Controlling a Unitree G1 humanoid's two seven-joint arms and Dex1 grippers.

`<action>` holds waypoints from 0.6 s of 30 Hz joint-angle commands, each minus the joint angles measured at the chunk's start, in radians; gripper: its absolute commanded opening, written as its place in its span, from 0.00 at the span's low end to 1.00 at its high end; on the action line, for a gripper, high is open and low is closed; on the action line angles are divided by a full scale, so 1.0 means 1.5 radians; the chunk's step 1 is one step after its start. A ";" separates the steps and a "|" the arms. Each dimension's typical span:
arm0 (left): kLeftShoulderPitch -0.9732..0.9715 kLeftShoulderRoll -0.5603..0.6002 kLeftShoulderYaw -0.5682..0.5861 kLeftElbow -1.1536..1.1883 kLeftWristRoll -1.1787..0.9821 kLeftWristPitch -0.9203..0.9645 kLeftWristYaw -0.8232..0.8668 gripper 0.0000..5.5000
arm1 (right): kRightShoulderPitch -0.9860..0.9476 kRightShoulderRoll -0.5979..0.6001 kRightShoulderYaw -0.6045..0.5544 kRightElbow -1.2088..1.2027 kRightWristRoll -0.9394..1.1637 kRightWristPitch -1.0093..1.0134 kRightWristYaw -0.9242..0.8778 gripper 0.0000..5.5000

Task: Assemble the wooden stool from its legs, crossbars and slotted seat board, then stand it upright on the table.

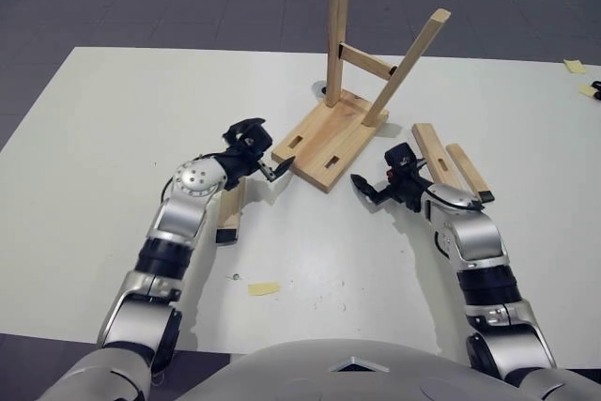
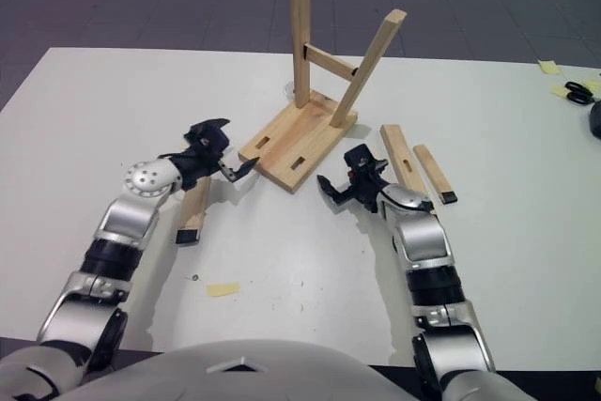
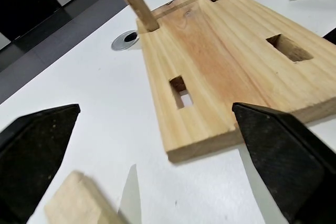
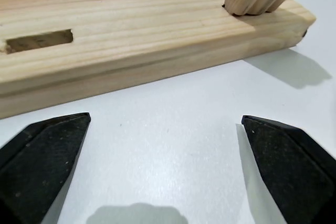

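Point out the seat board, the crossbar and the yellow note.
seat board [image 1: 326,138]: left eye view, middle of its bare face.
crossbar [image 1: 366,59]: left eye view, middle of the bar.
yellow note [image 1: 264,287]: left eye view, its centre.

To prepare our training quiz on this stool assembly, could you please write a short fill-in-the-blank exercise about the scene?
The seat board has ___ legs fitted into it.
A ___ joins those legs.
The board's two near slots are ___.
The left claw and right claw are both ___.
Missing words: two; crossbar; empty; open.
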 commanded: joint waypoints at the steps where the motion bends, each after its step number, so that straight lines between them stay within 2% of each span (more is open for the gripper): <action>1: 0.058 0.019 0.030 -0.062 -0.022 0.061 0.005 0.98 | 0.059 -0.005 -0.021 -0.056 0.011 0.038 -0.020 0.98; 3: 0.033 0.006 0.046 -0.035 -0.026 0.067 0.031 0.98 | 0.061 0.002 -0.030 -0.063 0.013 0.035 -0.033 0.98; 8: -0.140 -0.031 0.039 0.180 0.027 -0.008 0.137 0.98 | 0.013 0.021 -0.046 -0.034 0.013 0.003 -0.066 0.98; 14: -0.314 -0.058 -0.069 0.539 0.136 -0.144 0.141 0.98 | -0.037 0.026 -0.065 -0.020 0.018 -0.025 -0.085 0.98; 18: -0.318 -0.057 -0.130 0.604 0.180 -0.214 0.089 0.98 | -0.065 0.021 -0.087 -0.033 0.031 -0.031 -0.090 0.98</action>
